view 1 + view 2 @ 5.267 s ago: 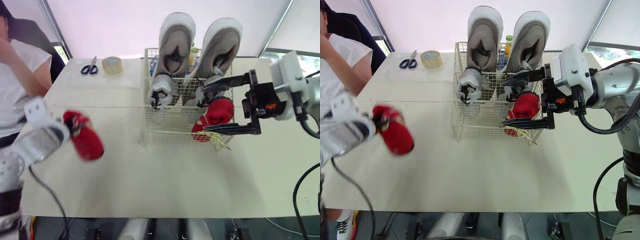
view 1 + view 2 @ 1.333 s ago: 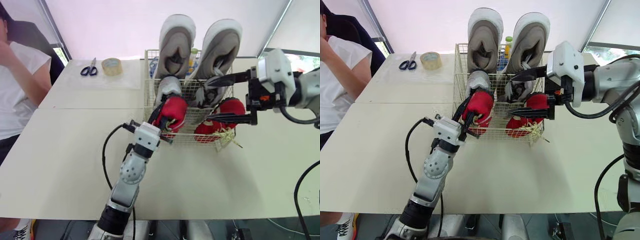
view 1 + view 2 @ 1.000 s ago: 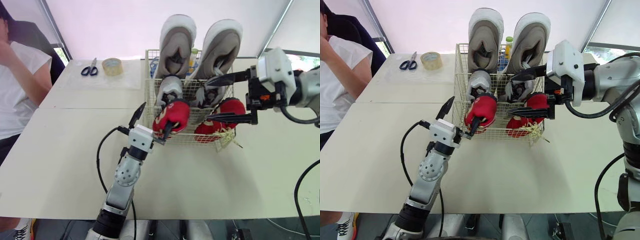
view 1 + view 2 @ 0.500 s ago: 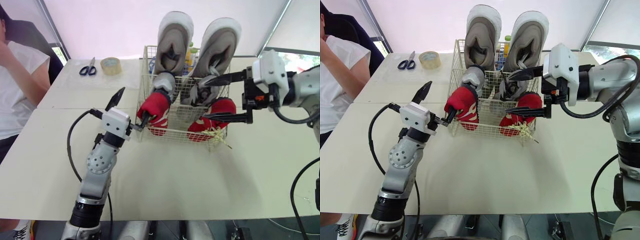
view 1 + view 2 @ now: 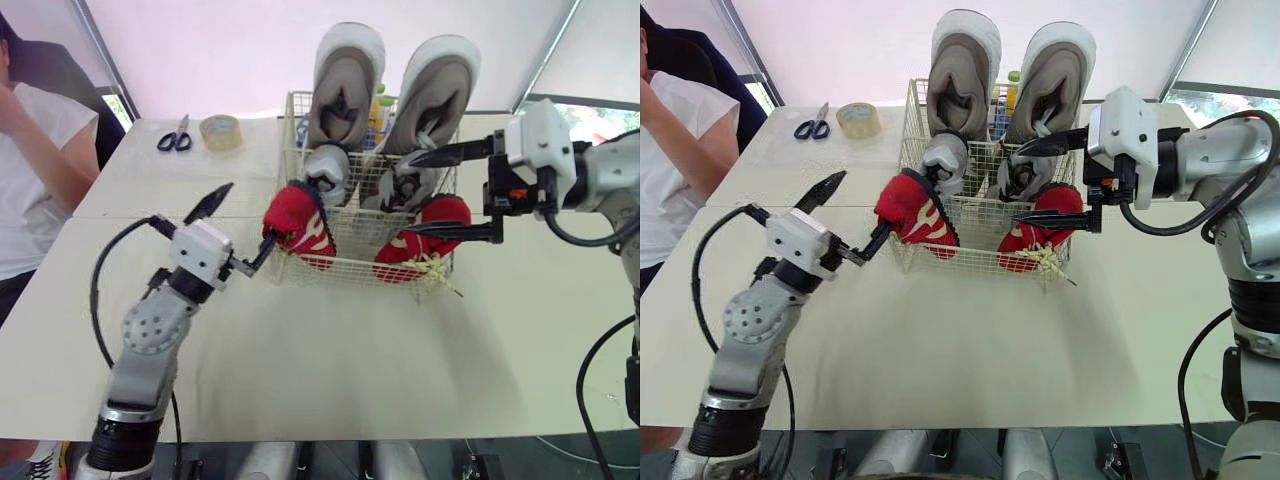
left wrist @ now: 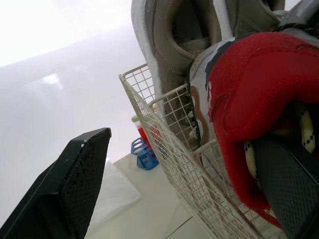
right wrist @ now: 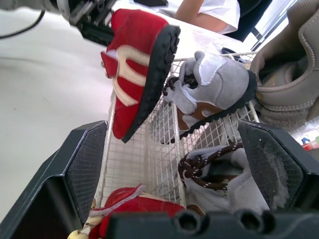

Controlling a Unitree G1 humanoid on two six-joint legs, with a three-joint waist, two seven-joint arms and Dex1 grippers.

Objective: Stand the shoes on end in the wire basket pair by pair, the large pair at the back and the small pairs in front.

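Note:
Two large beige shoes (image 5: pixel 345 85) (image 5: pixel 440 90) stand on end at the back of the wire basket (image 5: pixel 352 268). Two small grey shoes (image 5: pixel 326 168) (image 5: pixel 398 180) stand in front of them. One red shoe (image 5: pixel 427 235) lies in the front right, under the lower finger of my open right gripper (image 5: pixel 445 192). The other red shoe (image 5: pixel 297 222) tilts over the basket's front left corner. My left gripper (image 5: pixel 237 228) is open beside it, and its lower fingertip (image 5: pixel 262 250) touches the shoe's opening.
Scissors (image 5: pixel 172 134) and a tape roll (image 5: pixel 219 129) lie at the table's far left. A person (image 5: pixel 35 150) sits at the left edge. A bottle (image 5: pixel 997 95) stands behind the basket. Bare table lies in front of the basket.
My left arm has moved in from the left to the basket. The red shoe at its fingertip has tipped leftward over the corner. The right gripper has stayed put.

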